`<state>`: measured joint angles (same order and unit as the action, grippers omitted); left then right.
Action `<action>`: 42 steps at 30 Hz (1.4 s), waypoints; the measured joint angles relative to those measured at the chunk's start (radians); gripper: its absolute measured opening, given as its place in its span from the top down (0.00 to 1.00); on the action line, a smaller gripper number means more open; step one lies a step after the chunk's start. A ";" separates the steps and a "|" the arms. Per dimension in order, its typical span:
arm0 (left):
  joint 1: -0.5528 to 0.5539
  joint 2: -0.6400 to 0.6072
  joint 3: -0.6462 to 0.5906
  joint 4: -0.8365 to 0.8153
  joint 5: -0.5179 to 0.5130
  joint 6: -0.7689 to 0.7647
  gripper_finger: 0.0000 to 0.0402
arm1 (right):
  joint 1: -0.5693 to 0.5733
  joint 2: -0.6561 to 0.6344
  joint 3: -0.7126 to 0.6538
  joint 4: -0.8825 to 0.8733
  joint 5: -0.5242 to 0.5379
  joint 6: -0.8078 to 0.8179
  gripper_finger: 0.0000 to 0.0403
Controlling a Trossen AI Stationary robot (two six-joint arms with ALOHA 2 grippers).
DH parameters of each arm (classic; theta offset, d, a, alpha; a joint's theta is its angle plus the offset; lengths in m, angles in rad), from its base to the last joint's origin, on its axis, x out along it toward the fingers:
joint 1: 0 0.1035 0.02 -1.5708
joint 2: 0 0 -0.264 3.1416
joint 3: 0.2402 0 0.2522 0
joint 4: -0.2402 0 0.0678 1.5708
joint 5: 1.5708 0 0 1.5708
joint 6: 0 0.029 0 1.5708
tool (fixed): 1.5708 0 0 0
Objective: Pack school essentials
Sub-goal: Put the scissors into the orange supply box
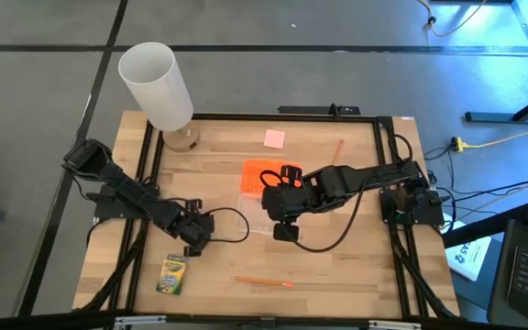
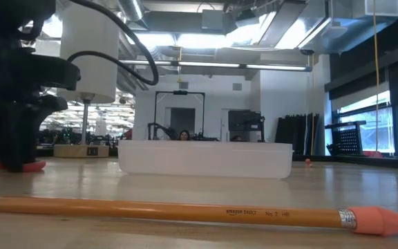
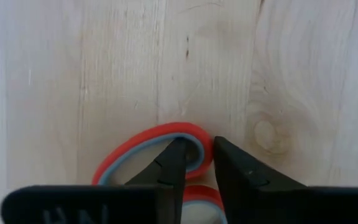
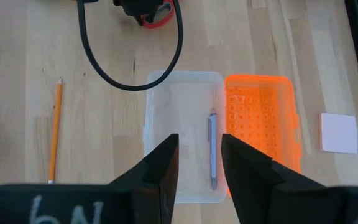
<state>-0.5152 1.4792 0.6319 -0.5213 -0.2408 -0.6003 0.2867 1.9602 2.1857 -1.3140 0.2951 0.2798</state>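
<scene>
On the desk [image 1: 337,266], left of centre, the left end effector [image 1: 195,240] sits low over the red-handled scissors [image 3: 160,152]. Its fingers straddle the rim of one handle loop, one finger inside the loop and one outside, closing onto the red plastic. Blades not visible from any view.

Right end effector [image 4: 199,163] hangs above the clear plastic box [image 4: 182,143], fingers apart, nothing between them. The box is open, its orange lid [image 4: 261,118] lying flat right beside it. A grey pen [image 4: 212,149] already lies inside the box.

Loose items:
- orange pencil [image 1: 262,281], near the front edge, well clear of both arms
- crayon box [image 1: 173,274], front left, just beside the left end effector
- pink sticky-note pad, toward the back
- second thin pencil [image 1: 338,149], back right
- tall white cylinder [image 1: 157,84], back left corner

Handling judgement: scissors are rigid and light, but a hold on one handle loop leaves the blade end free to swing or pivot open on lifting. Smooth plastic rim, likely slippery; a firm pinch low on the loop, near the pivot, should steady it. Pencils are thin and roll easily; best pinched mid-shaft, across the length.
</scene>
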 joint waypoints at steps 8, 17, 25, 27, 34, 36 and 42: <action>0.000 0.000 0.000 0.000 -0.002 0.000 0.97 | 0.000 0.000 0.000 0.000 -0.001 0.005 0.70; 0.000 0.002 -0.002 0.030 -0.034 -0.018 0.98 | 0.000 0.000 0.000 0.000 -0.008 0.006 0.70; 0.000 -0.002 0.024 0.038 -0.029 -0.019 0.98 | 0.000 0.000 0.000 0.000 -0.009 0.007 0.70; -0.003 -0.005 0.039 0.034 -0.010 -0.006 0.99 | 0.000 0.000 0.000 0.000 -0.009 0.007 0.70; -0.004 -0.006 0.102 0.013 0.063 0.009 1.00 | 0.000 0.000 0.000 0.001 -0.009 0.005 0.70; -0.004 -0.007 0.108 0.015 0.075 0.017 1.00 | 0.000 0.000 0.000 0.001 -0.009 0.005 0.70; -0.004 -0.008 0.108 0.012 0.075 0.003 1.00 | 0.000 0.000 0.000 0.003 -0.009 0.006 0.70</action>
<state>-0.5192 1.4712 0.7403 -0.5093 -0.1654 -0.5974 0.2867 1.9606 2.1857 -1.3107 0.2863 0.2863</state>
